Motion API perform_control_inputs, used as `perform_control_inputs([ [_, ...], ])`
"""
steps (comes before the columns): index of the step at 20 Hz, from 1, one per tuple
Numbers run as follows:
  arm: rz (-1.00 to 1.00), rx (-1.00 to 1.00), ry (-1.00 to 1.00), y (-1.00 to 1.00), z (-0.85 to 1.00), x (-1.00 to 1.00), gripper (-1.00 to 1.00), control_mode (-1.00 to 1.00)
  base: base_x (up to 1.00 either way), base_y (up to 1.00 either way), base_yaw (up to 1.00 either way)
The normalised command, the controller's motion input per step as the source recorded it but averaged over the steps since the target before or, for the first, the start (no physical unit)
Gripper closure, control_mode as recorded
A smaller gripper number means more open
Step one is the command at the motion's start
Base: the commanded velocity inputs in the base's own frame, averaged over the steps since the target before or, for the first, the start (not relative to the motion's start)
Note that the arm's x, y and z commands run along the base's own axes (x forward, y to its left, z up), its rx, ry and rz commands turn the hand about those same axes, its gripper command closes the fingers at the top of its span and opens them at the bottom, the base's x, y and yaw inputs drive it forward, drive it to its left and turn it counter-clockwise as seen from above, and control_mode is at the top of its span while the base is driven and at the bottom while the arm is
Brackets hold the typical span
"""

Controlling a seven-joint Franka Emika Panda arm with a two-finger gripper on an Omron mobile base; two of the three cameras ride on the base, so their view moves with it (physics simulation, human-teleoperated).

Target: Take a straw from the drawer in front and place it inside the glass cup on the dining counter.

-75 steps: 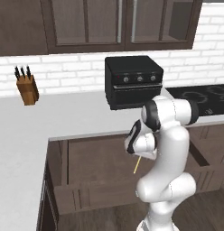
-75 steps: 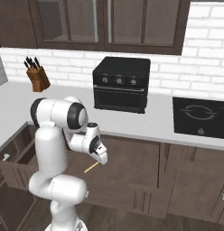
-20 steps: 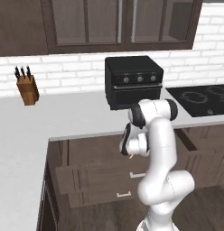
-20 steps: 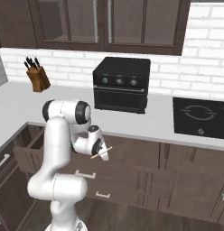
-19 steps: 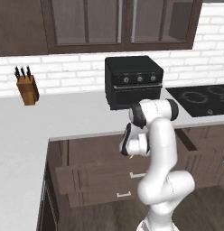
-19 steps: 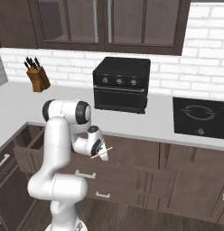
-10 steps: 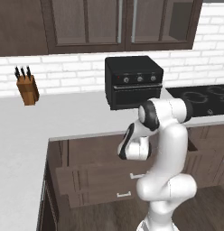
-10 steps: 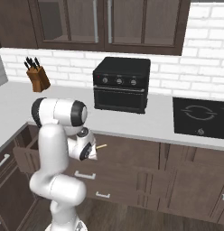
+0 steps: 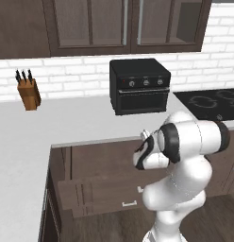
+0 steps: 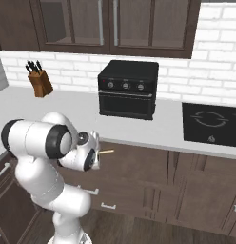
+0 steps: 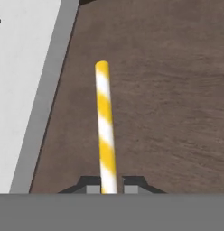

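My gripper is shut on the straw, a thin yellow-and-white striped stick that runs straight out from between the two finger tips. In the right base view the straw sticks out sideways from the gripper, level with the counter's edge and in front of the cabinet fronts. From the left base camera the hand is tucked close against the arm's white body. Below it the drawer stands pulled out, with a small silver handle. The glass cup and the dining counter are out of view.
A black toaster oven stands on the white worktop, with a knife block at the back left and a black cooktop to the right. Dark cabinet doors hang above.
The arm has folded up, its elbow sinking back and bulking toward the cameras. The hand has drawn in closer to the arm's body with the straw still gripped.
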Motion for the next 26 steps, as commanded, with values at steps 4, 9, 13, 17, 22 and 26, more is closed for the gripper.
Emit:
perform_control_inputs([
  [4, 0.00, 0.00, 0.23, -0.28, 1.00, 0.00, 1.00, -1.00, 0.00, 0.00, 0.00],
  [9, -0.04, 0.00, 0.24, -0.04, 1.00, 0.00, 1.00, -1.00, 0.00, 0.00, 0.00],
  [13, -0.06, -0.04, 0.09, 0.00, 1.00, -0.42, 1.00, -1.00, 0.00, 0.00, 0.00],
  [17, -0.07, -0.20, 0.00, 0.00, 0.79, -0.98, 1.00, -1.00, 0.00, 0.00, 0.00],
  [22, -0.07, -0.27, -0.04, 0.06, 0.35, -1.00, 1.00, -1.00, 0.00, 0.00, 0.00],
  [26, -0.06, -0.18, -0.17, 0.00, -0.01, -0.83, 1.00, -1.00, 0.00, 0.00, 0.00],
])
